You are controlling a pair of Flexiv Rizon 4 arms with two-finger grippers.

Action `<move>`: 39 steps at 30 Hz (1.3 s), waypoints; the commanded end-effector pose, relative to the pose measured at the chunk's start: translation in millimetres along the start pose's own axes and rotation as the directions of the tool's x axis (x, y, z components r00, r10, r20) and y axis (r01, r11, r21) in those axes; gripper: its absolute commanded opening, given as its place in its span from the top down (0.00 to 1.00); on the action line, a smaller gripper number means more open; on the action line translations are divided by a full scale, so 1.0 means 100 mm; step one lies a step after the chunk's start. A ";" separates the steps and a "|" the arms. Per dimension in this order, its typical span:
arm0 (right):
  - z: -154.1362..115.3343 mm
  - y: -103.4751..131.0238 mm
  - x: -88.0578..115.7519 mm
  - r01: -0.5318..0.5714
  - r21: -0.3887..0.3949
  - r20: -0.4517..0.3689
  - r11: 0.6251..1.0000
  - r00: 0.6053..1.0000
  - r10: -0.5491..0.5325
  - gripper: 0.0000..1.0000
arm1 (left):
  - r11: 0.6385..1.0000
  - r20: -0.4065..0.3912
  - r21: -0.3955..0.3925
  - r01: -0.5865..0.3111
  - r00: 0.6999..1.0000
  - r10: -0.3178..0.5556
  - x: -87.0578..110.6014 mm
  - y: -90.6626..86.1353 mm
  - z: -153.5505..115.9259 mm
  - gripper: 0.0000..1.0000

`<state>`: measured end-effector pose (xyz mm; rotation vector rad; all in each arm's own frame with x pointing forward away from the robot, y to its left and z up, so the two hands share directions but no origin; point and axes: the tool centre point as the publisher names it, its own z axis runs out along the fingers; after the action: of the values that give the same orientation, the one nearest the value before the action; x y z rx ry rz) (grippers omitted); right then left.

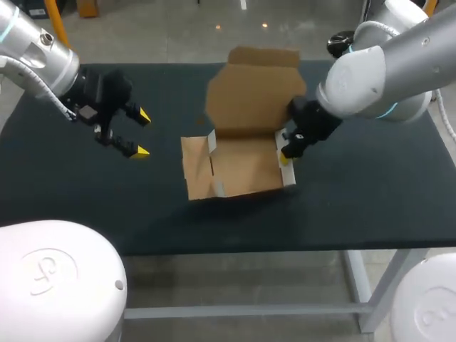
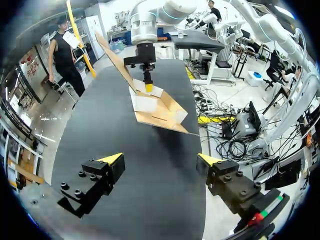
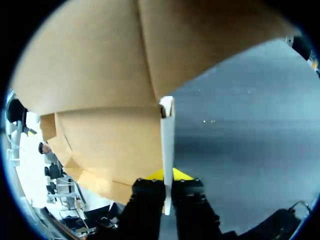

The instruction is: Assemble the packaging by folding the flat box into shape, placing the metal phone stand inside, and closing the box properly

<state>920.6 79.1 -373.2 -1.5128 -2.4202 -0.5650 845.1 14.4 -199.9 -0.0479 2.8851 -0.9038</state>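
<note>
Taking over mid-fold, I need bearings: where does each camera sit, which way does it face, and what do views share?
Head view: above and behind, looking down on the table; left arm and right arm show.
Left wrist view: looks along the open left gripper across the table at the box.
Right wrist view: looks along the right gripper, shut on the box's side wall.
Shared: all show the box.

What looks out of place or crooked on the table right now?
Only the cardboard box looks lopsided: its left side panel lies splayed flat, while the right wall stands pinched in the right tool. Nothing looks torn.
</note>
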 end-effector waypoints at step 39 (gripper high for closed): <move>0.10 -0.11 0.26 -0.338 0.331 0.181 0.881 0.939 0.293 1.00 | 1.000 -0.003 -0.004 0.000 1.000 0.000 0.00 0.00 -0.01 0.00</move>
<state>889.6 89.7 -383.4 -1.7877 -2.1481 -0.1028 845.9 14.0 -200.3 -0.0467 2.8860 -0.9043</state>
